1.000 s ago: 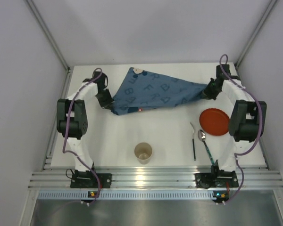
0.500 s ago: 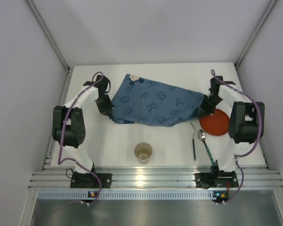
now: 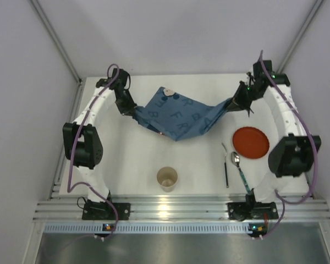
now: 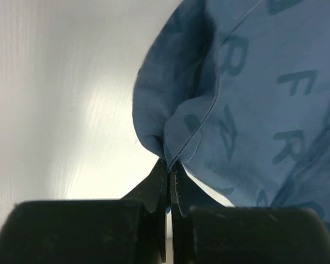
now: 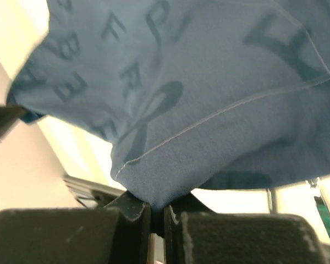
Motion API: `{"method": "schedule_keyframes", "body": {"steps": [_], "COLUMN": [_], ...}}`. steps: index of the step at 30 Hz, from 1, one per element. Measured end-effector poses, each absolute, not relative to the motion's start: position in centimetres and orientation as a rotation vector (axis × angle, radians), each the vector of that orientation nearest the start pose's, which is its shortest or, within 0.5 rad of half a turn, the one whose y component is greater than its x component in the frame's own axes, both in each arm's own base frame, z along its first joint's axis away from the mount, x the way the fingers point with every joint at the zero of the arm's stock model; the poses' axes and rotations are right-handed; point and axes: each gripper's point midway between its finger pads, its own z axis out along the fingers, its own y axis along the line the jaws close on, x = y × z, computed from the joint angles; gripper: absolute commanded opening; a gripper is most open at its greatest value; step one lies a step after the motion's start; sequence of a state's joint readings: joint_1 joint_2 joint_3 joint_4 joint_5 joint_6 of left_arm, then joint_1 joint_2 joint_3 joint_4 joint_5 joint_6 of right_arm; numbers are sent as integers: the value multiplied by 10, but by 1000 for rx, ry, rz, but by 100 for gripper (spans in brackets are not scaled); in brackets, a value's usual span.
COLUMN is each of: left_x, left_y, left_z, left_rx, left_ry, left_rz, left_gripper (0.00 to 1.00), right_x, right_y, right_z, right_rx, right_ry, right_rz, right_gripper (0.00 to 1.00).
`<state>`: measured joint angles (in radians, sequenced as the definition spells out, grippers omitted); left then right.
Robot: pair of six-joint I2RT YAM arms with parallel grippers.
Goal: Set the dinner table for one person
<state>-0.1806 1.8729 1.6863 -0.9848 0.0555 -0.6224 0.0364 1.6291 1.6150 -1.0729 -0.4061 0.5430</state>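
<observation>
left gripper and right gripper each pinch a placemat corner, cloth sagging above the dinner table.

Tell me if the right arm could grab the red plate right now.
Probably not yet. The red plate lies uncovered beside that arm, but the right gripper is shut on a corner of the blue placemat, which the left gripper also holds.

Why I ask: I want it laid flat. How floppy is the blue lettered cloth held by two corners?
Likely very floppy: the blue cloth sags in a deep fold between both arms' jaws. Probably thin and light: each shut pair pinches only a corner. It may bunch when lowered.
</observation>
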Motion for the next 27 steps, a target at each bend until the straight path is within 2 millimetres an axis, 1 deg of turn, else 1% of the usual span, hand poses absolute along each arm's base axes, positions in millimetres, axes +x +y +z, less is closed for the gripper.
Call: {"method": "schedule_keyframes", "body": {"steps": [1, 2, 3, 5, 6, 7, 8, 9, 10, 11, 13, 14, 15, 16, 17, 18, 19, 20, 21, 22, 23, 24, 26, 27], "left_x": [411, 424, 437, 462, 475, 487, 496, 506, 514, 520, 531, 535, 537, 539, 539, 536, 533, 526, 519, 511, 503, 496, 480, 471], "left_y": [-110, -114, -117, -124, -128, -131, -134, -138, -141, -144, -150, -151, -153, -154, -154, -153, -152, -149, -145, -141, -136, -131, -120, -114], "left_z": [141, 146, 150, 160, 166, 172, 179, 187, 196, 205, 224, 233, 241, 246, 252, 256, 259, 261, 260, 257, 251, 244, 216, 198], "left_rx": [-591, -588, -583, -575, -573, -573, -574, -571, -568, -562, -534, -516, -502, -489, -475, -466, -458, -450, -454, -455, -461, -468, -499, -517], "left_ry": [2705, 2686, 2663, 2617, 2587, 2557, 2531, 2496, 2463, 2432, 2365, 2331, 2306, 2287, 2266, 2253, 2245, 2240, 2246, 2257, 2275, 2292, 2365, 2415], "left_rz": [-303, -321, -340, -383, -408, -432, -457, -490, -523, -553, -610, -632, -648, -658, -662, -663, -662, -647, -626, -605, -571, -539, -446, -396], "left_gripper": [0, 0, 0, 0, 0, 0, 0, 0, 0, 0, 0, 0, 0, 0, 0, 0, 0, 0, 0, 0, 0, 0, 0, 0], "right_x": [369, 392, 421, 464, 492, 509, 516, 528, 538, 549, 581, 592, 602, 606, 605, 599, 585, 563, 544, 518, 498, 474, 430, 413], "right_y": [103, 105, 107, 112, 116, 117, 118, 118, 115, 113, 106, 103, 100, 98, 96, 95, 95, 92, 92, 91, 89, 86, 83, 83], "right_z": [215, 215, 212, 202, 197, 192, 190, 188, 190, 194, 218, 233, 254, 275, 299, 314, 327, 336, 336, 330, 321, 302, 244, 214], "right_rx": [563, 579, 587, 629, 654, 690, 716, 834, 903, 949, 944, 914, 859, 805, 730, 679, 655, 644, 649, 666, 677, 702, 772, 816], "right_ry": [2668, 2677, 2667, 2662, 2626, 2601, 2587, 2547, 2493, 2432, 2248, 2171, 2087, 2019, 1962, 1936, 1934, 1955, 1988, 2041, 2088, 2156, 2328, 2414], "right_rz": [737, 755, 784, 844, 911, 974, 1014, 1131, 1216, 1284, 1420, 1468, 1512, 1548, 1569, 1568, 1560, 1515, 1473, 1419, 1371, 1305, 1208, 1175], "right_gripper": [0, 0, 0, 0, 0, 0, 0, 0, 1, 1, 0, 1, 4, 6, 11, 15, 15, 14, 13, 12, 15, 17, 20, 23]}}
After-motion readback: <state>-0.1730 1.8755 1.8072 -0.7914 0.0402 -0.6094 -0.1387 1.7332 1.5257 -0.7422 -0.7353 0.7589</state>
